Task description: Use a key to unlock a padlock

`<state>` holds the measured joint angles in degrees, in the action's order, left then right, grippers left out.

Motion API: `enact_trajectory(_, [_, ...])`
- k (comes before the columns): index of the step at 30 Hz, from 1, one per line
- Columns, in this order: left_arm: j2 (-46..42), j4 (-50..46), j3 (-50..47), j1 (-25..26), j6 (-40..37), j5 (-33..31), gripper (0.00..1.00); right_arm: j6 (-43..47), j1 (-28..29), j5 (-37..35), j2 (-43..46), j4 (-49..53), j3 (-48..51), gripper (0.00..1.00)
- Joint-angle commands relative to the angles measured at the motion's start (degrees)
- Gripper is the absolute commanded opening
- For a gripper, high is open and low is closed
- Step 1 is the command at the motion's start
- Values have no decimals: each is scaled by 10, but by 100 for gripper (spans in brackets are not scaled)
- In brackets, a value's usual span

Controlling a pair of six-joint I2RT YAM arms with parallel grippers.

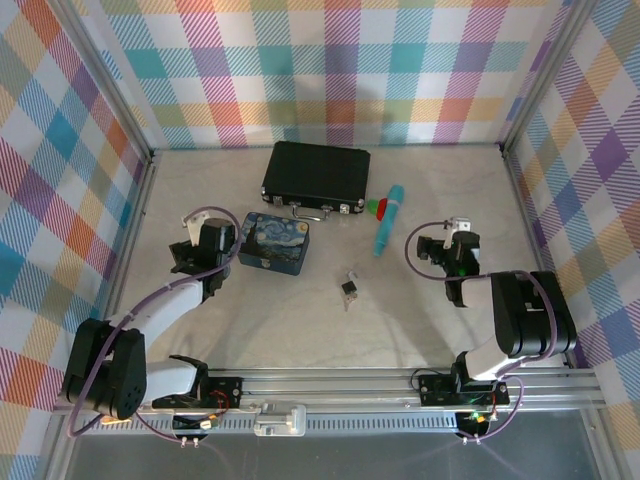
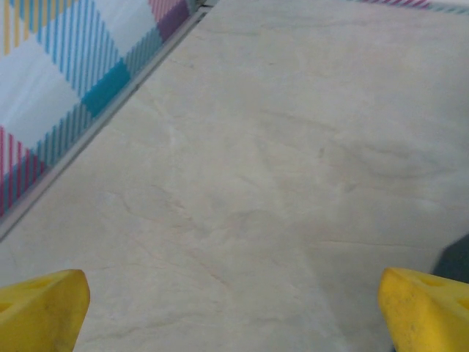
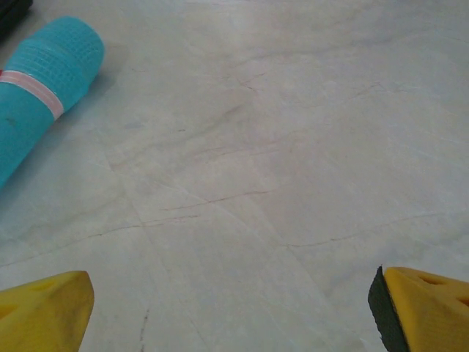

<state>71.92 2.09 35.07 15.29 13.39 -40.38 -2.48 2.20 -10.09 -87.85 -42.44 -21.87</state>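
With left gripper (image 2: 234,317) and right gripper (image 3: 233,312) both gaping empty, a coarse pinch may skid the tiny padlock (image 1: 350,287) lying just below centre of the top view, its key too small to discern.

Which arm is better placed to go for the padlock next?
Right, probably: the open right gripper has bare table between it and the padlock, while the blue tin stands between the left gripper and it.

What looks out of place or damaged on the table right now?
Nothing stands out. The black case, blue tin and teal cylinder look intact, nothing spilled; the padlock lies loose mid-table, too small to judge closely.
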Motion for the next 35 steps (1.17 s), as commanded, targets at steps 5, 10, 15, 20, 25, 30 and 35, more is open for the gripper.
enact_trajectory(5, [82,173,-43,-31,-60,-25,100,-6,-2,-1,0,-73,-4,99])
enact_trajectory(10, [115,296,-61,-43,-112,70,100,-3,-3,9,1,-67,-6,99])
enact_trajectory(15, [161,472,-118,-56,-152,145,100,-2,-2,9,1,-68,-7,99])
enact_trajectory(20, [184,507,-128,-76,-141,205,100,-2,-2,9,1,-68,-6,99])
enact_trajectory(25, [183,489,-126,-83,-134,210,100,-2,-2,9,1,-68,-6,99])
enact_trajectory(30, [186,496,-126,-83,-134,209,100,-2,-2,10,1,-65,-9,99])
enact_trajectory(35, [186,494,-125,-83,-134,210,100,-5,-2,-2,2,-81,0,99])
